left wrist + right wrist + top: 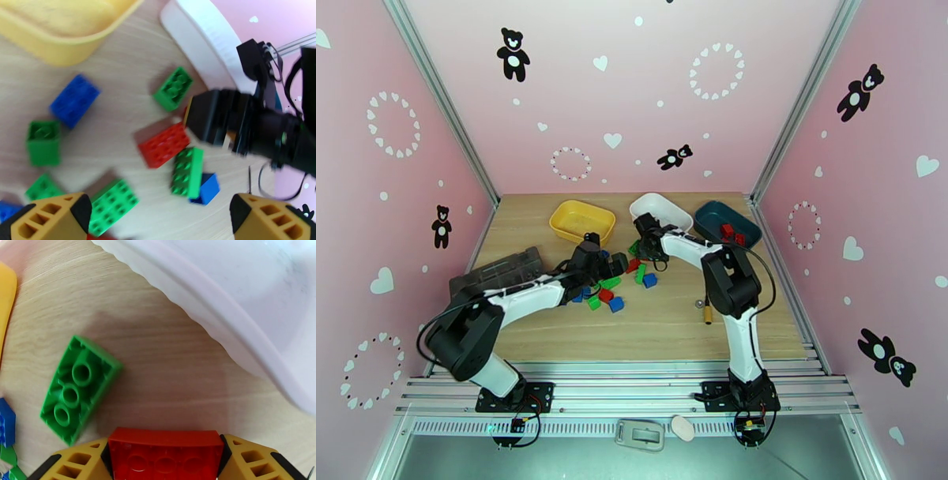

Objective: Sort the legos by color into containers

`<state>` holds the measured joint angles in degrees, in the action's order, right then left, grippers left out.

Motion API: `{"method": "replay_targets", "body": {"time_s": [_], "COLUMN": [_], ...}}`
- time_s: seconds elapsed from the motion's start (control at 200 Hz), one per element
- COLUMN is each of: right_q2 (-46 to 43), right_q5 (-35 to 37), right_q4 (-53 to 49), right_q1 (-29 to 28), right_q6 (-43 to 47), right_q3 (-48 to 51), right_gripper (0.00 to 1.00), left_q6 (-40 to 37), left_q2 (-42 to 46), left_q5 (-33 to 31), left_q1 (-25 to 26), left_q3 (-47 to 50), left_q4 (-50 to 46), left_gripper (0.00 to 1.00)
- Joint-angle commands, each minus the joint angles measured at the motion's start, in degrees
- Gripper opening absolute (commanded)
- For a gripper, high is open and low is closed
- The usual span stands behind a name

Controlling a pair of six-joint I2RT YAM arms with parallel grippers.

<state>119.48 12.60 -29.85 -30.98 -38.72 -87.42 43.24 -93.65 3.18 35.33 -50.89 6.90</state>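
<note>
Beside the white bin [245, 299], the right gripper [166, 461] pinches a red brick [166, 443]; the left gripper [158, 213] gapes wide, empty.

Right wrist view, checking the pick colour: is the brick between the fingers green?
No, the right gripper holds a red brick; the green brick lies loose on the table.
</note>
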Motion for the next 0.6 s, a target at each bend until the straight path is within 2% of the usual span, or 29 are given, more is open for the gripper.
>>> {"method": "replay_targets", "body": {"time_s": [0.0, 0.165, 0.315, 0.596], "right_q2": [-7.8, -14.6, -18.7, -22.6], "right_q5": [1.3, -0.3, -2.3, -6.3], "right_q4": [-0.5, -0.4, -1.1, -1.4], "right_q1": [0.8, 4.4, 10.1, 24.3], "right_q6": [1.2, 2.6, 4.1, 5.8], "right_q3": [2.3, 6.6, 9.0, 10.7], "right_gripper": [0.63, 0.62, 0.62, 0.62], "left_q6": [2.4, 6.8, 9.3, 10.3], "left_q2": [-3.3, -8.3, -14.2, -31.3], "left_q5": [4.5, 9.0, 12.1, 18.7], "left_q1": [-0.4, -0.2, 1.6, 7.9], "left_q3": [-3.9, -8.7, -16.4, -41.6], "left_q4": [3.2, 7.7, 9.4, 4.5], "left_gripper": [0.98, 0.98, 0.98, 0.96]}}
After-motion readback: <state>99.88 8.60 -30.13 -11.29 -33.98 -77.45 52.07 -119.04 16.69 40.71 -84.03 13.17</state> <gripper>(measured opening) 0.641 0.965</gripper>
